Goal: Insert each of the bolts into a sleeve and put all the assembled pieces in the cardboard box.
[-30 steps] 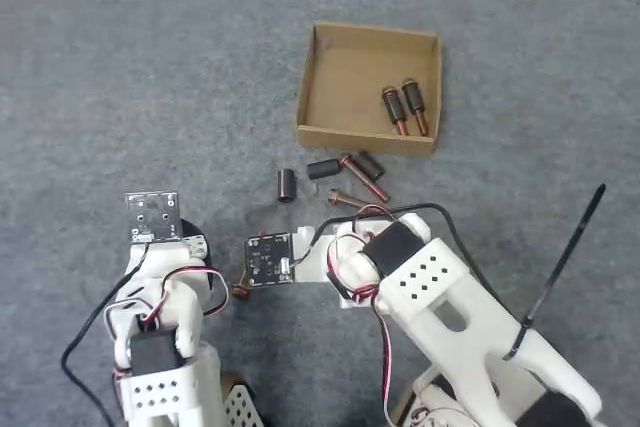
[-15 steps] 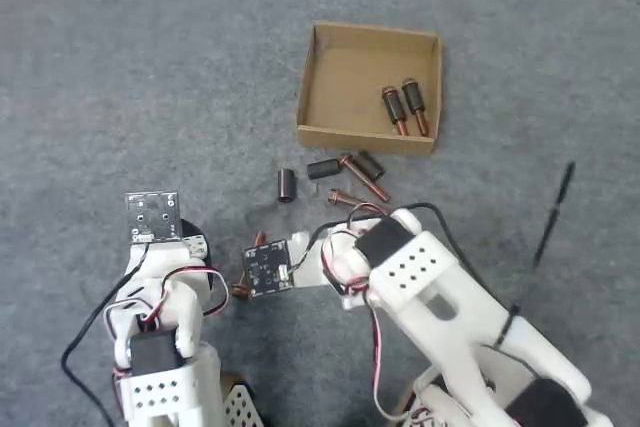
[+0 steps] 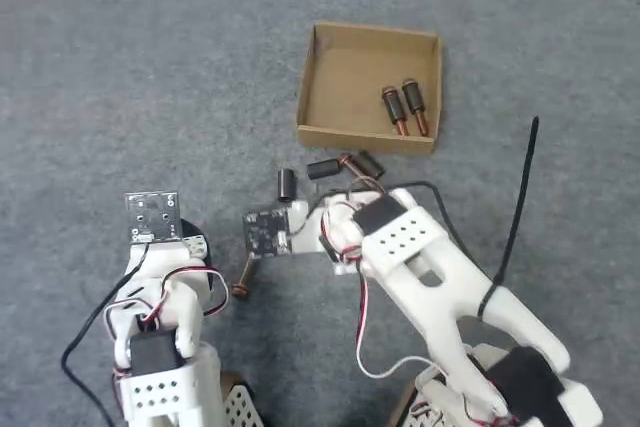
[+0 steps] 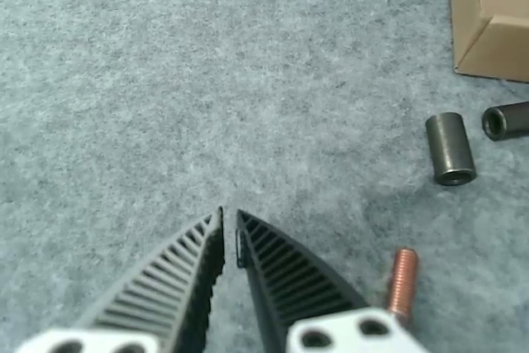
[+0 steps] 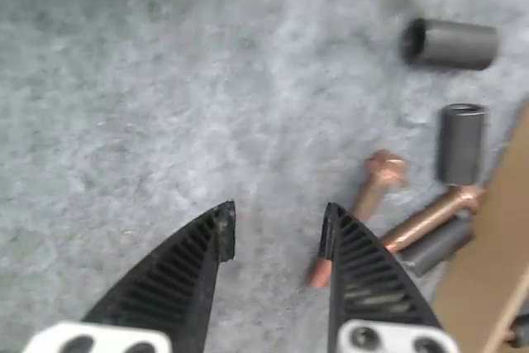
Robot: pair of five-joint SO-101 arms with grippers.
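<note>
The cardboard box [image 3: 370, 47] stands at the far middle and holds two bolts in sleeves [image 3: 403, 108]. Loose dark sleeves [image 3: 288, 184] [image 3: 322, 169] [image 3: 370, 164] lie in front of it. In the right wrist view my right gripper [image 5: 277, 225] is open over the carpet. A copper bolt [image 5: 376, 183] lies just beside one fingertip, nothing between the fingers. Past it are three sleeves [image 5: 450, 43] [image 5: 460, 142] and a second bolt [image 5: 430, 217]. My left gripper [image 4: 230, 225] is shut on nothing, low over the carpet. Nearby are a bolt [image 4: 402, 281] and a sleeve [image 4: 450, 149].
The right arm [image 3: 400, 242] covers the carpet just in front of the loose parts, its black cable tie [image 3: 515, 217] sticking up. A lone bolt [image 3: 243, 277] lies between the two arms. The box wall [image 5: 496, 270] is close beyond the right gripper.
The right arm has moved away from me toward the sleeves and the box, uncovering the bolt between the arms and covering one near the sleeves. Its cable tie has swung. The left arm is still.
</note>
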